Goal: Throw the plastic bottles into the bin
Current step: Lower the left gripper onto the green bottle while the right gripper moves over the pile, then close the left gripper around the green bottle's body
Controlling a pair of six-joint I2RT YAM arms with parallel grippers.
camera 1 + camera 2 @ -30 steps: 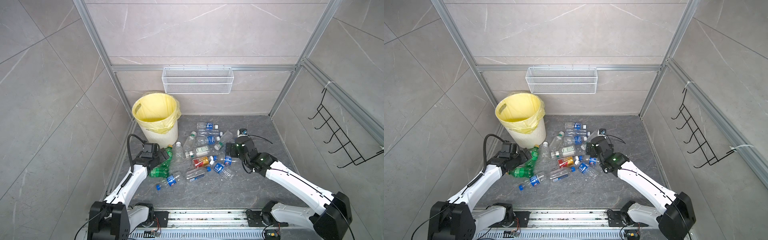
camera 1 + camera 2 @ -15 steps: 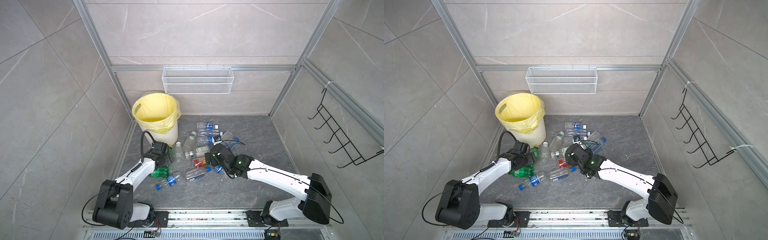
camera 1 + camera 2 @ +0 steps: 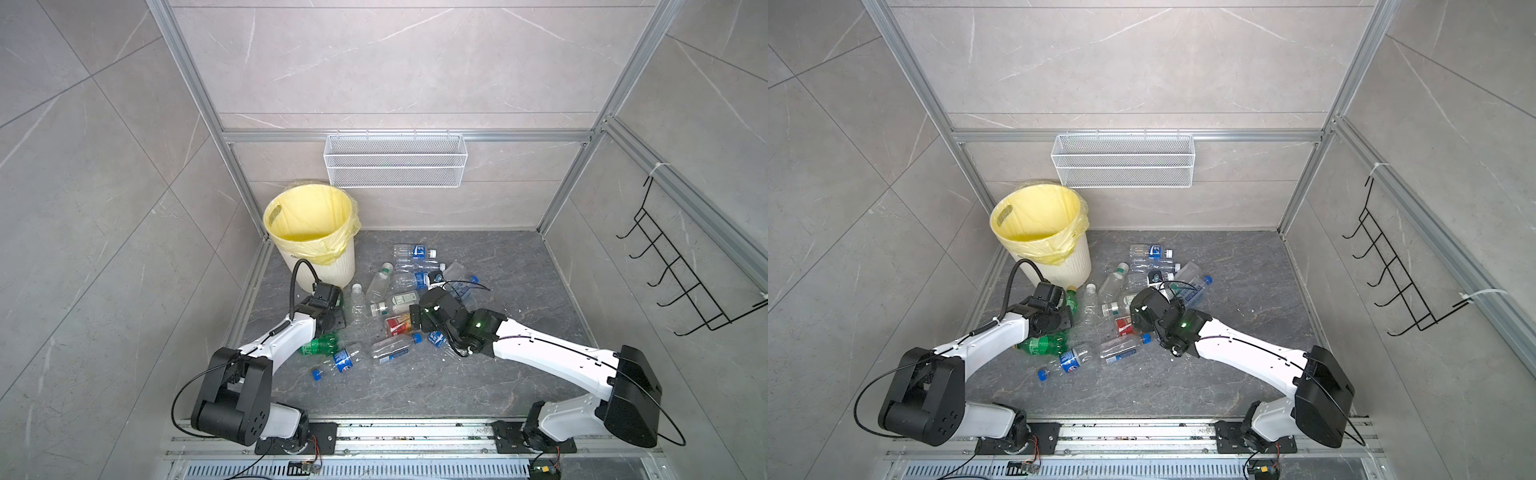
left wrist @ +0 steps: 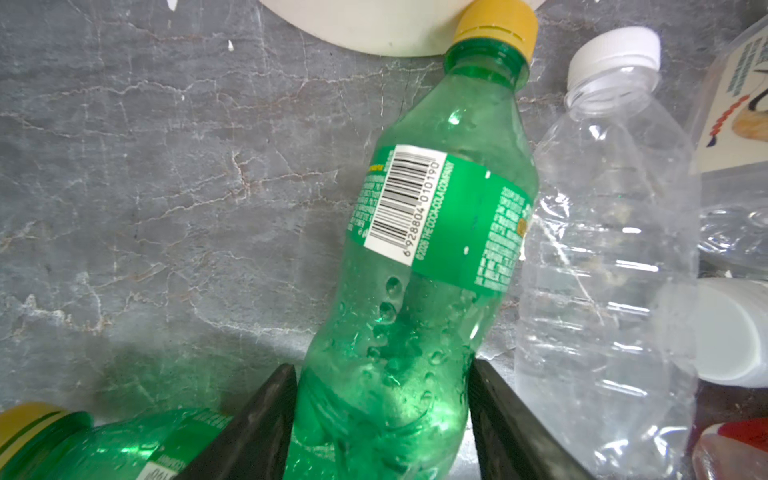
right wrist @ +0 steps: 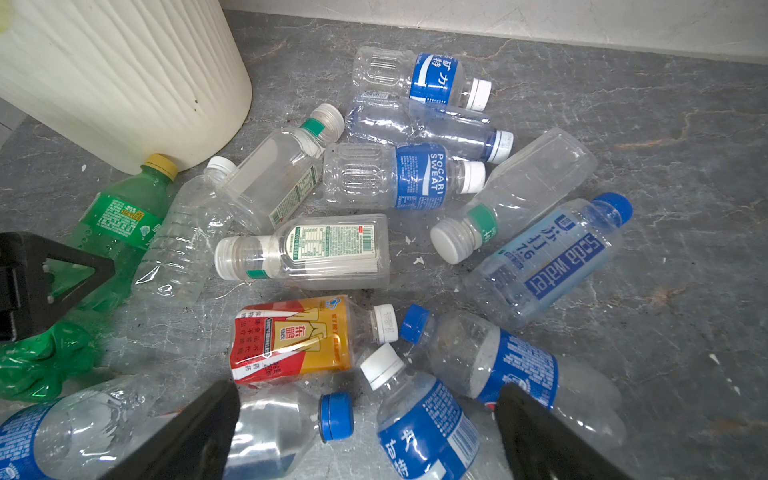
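Left fingers (image 4: 257,424): pinched on the green bottle (image 4: 436,216), low on its body.
Green bottle: laid on the floor (image 4: 145,187), cap at the bin (image 3: 338,274).
Right fingers (image 5: 540,436): spread wide over the bottles (image 5: 332,249).
Bottles: strewn beside the bin.

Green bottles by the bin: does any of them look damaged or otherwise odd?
Yes. The crushed green bottle, on the floor next to the left fingers, has a crumpled, twisted lower body. The other green bottle, between those fingers, looks intact.
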